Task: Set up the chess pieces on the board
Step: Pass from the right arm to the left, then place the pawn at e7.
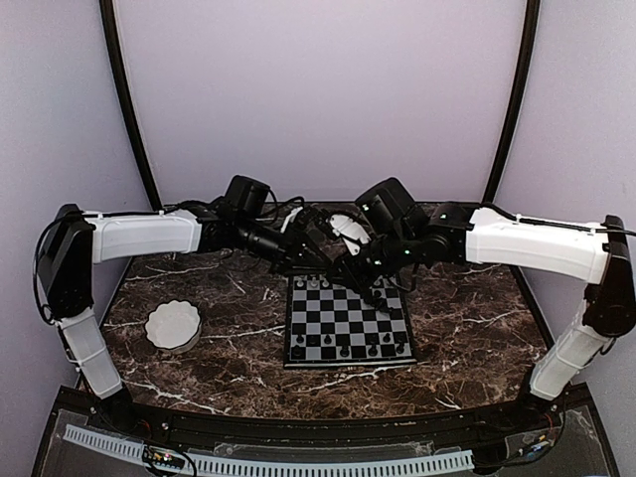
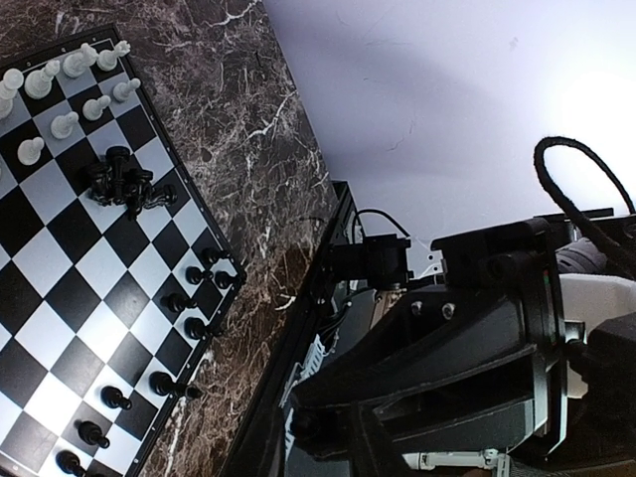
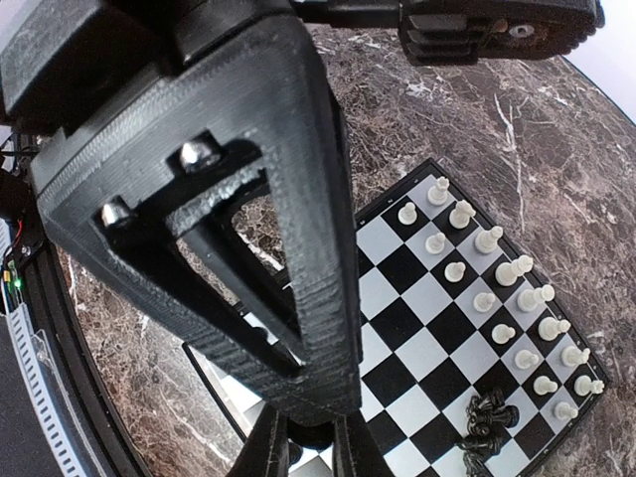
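The board (image 1: 348,323) lies at the table's middle. White chess pieces (image 1: 314,283) stand on its far rows and black ones (image 1: 343,350) on its near row. The left wrist view shows the board (image 2: 60,298), the white pieces (image 2: 65,124), a heap of black pieces (image 2: 124,184) and black pieces (image 2: 179,298) along one edge. My right gripper (image 1: 372,286) hangs over the board's far right. In the right wrist view, the right gripper (image 3: 313,442) has its fingertips close on a small dark piece (image 3: 310,435). My left gripper (image 1: 303,243) hovers behind the board's far edge, its jaws unclear.
A white scalloped bowl (image 1: 173,326) stands left of the board on the marble tabletop (image 1: 229,298). The heap of black pieces (image 3: 487,422) lies near the white pawns (image 3: 497,268). Dark arm hardware (image 2: 447,378) fills the left wrist view's lower right.
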You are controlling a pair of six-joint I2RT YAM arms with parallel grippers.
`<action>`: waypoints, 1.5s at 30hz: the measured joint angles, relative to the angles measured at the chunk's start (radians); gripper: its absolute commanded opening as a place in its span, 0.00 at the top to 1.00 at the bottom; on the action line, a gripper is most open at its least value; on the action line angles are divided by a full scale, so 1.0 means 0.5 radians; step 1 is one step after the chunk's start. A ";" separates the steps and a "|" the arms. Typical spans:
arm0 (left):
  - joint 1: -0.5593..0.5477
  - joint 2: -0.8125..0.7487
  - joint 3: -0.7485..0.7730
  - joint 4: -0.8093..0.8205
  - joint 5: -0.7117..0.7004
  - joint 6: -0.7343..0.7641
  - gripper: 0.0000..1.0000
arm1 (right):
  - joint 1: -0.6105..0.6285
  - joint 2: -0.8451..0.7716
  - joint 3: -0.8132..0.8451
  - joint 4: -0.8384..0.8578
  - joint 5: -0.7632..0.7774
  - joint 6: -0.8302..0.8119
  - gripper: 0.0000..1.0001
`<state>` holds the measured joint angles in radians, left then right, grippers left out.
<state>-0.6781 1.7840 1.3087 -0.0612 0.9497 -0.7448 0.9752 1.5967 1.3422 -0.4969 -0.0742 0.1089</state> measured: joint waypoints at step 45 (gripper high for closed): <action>-0.768 0.206 0.330 -0.843 -1.811 1.308 1.00 | -0.311 -0.768 -0.987 -0.007 -0.027 0.557 0.56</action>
<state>-1.0618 1.8870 1.4734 -0.4828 0.0441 -0.0906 0.8200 1.2129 0.8486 -0.5003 -0.0875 0.3874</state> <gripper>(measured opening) 0.063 0.438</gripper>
